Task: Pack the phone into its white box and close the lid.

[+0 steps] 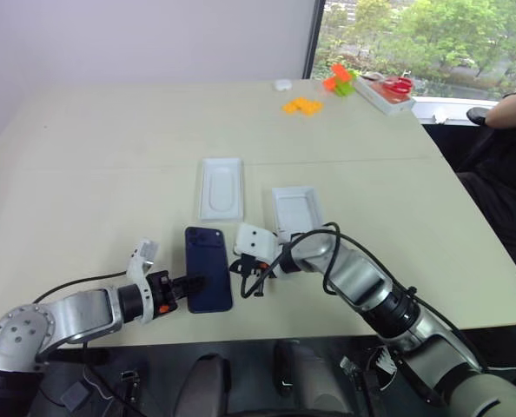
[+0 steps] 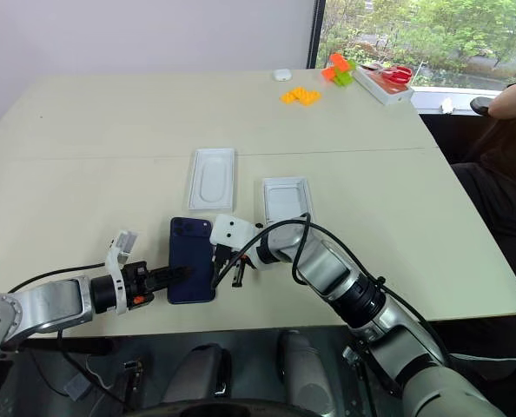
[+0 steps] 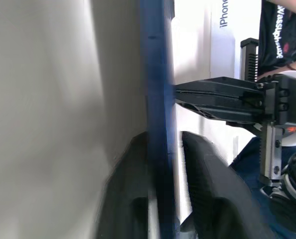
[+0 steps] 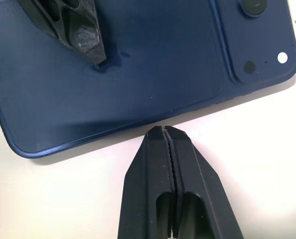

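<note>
Phone [image 1: 208, 268], table centre, six o'clock of white box [image 1: 298, 210]: rigid, glossy, slippery, fragile; left end effector [image 1: 191, 283] pinching long edge, right end effector [image 4: 164, 130] clenched empty.

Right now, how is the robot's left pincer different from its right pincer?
The left pincer is closing on the phone, one finger above it and one under its edge; the right pincer is shut on nothing. The left reaches over the phone's back; the right's tip rests at the phone's opposite long edge. Both have black fingers.
</note>
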